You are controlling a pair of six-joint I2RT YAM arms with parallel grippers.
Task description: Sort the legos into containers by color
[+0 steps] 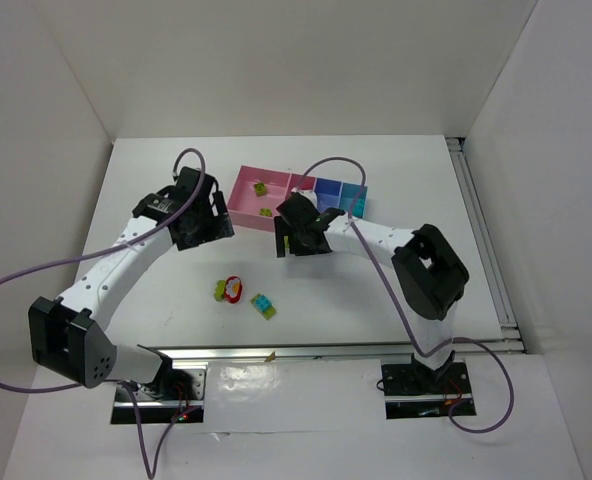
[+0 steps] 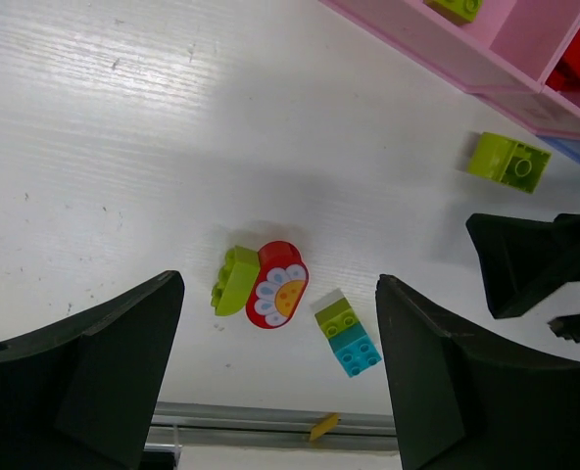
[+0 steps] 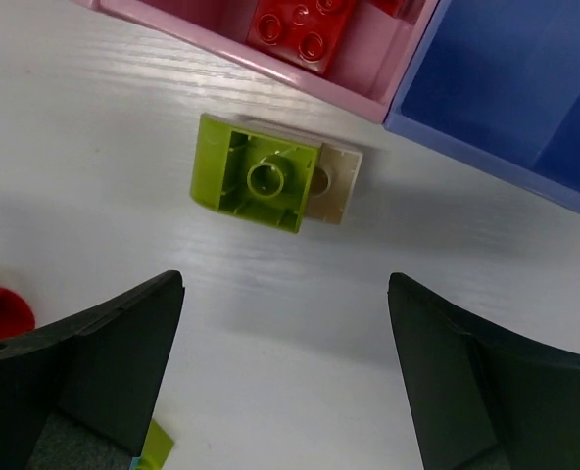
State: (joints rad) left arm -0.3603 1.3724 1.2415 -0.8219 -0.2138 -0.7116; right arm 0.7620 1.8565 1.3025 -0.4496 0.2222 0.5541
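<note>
The containers [image 1: 238, 200] stand at the back: two pink bins, a blue bin [image 1: 328, 187] and a light blue bin [image 1: 354, 192]. Lime legos [image 1: 261, 187] lie in the left pink bin [image 2: 437, 44]; red legos [image 3: 295, 29] lie in the second. On the table an upturned lime brick [image 3: 256, 179] lies just before the bins, ahead of my open, empty right gripper [image 3: 285, 289] [image 1: 301, 235]. Nearer the front lie a lime brick [image 2: 234, 279], a red flower brick [image 2: 278, 284] and a lime-and-teal stack [image 2: 347, 333]. My left gripper [image 2: 280, 294] [image 1: 198, 220] hovers open above them.
A small beige piece [image 3: 331, 184] sits against the upturned lime brick. The right gripper's dark finger [image 2: 525, 264] shows at the right of the left wrist view. A metal rail [image 2: 270, 423] runs along the table's near edge. White walls enclose the table.
</note>
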